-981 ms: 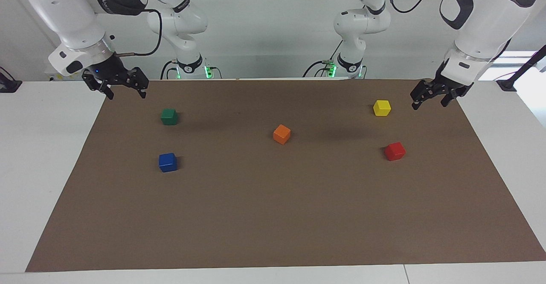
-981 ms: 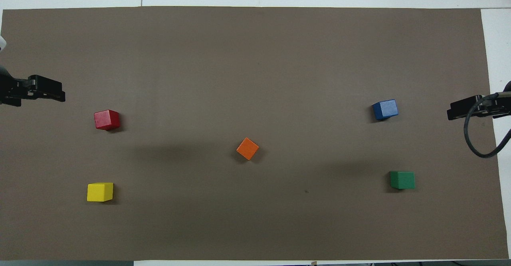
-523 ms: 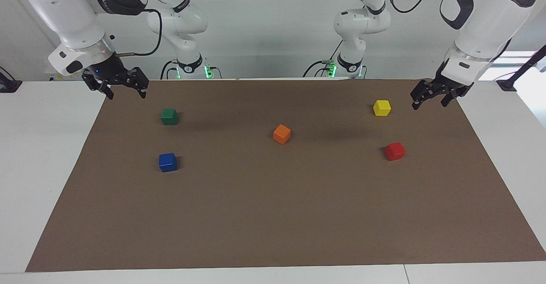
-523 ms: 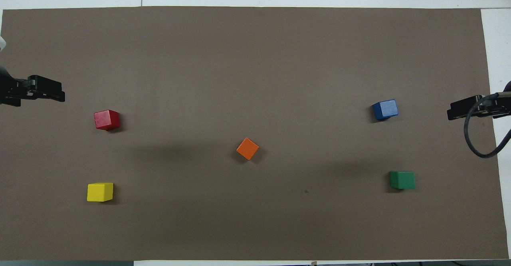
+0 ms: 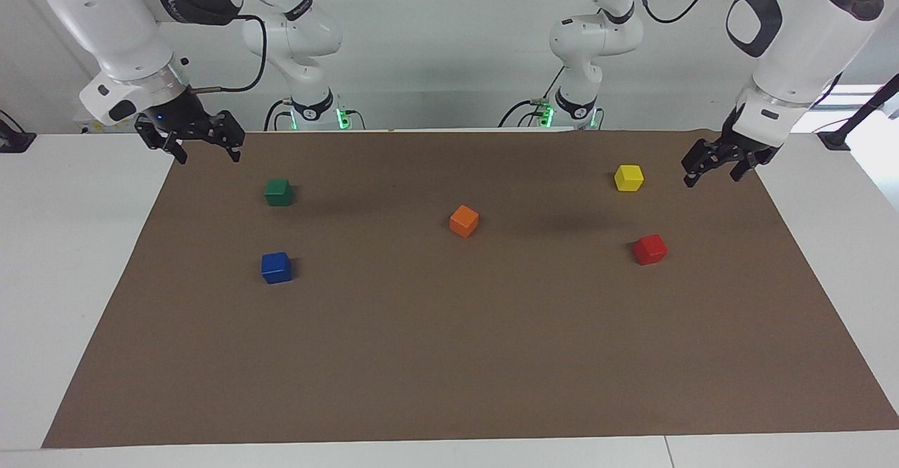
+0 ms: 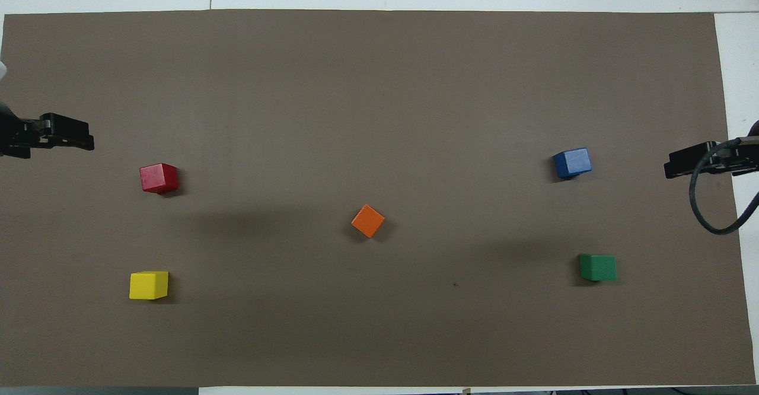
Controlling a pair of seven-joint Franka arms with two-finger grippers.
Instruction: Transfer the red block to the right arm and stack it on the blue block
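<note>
Red block (image 5: 650,249): we see it on the brown mat (image 5: 449,355), left arm's end, farther from the robots than the yellow block (image 5: 628,177).
Blue block (image 5: 276,267): right arm's end, farther out than the green block (image 5: 278,192).
Orange block (image 5: 463,221): mid-mat, between them.
Left gripper (image 5: 711,171): raised over the mat's edge, open, empty.
Right gripper (image 5: 205,147): raised over its mat edge, open, empty.
Cut off: overhead, we see only the gripper tips.

From my orange cube (image 6: 367,220) — red block (image 6: 158,178) at ten o'clock, blue block (image 6: 572,162) at two, both farther from me.
</note>
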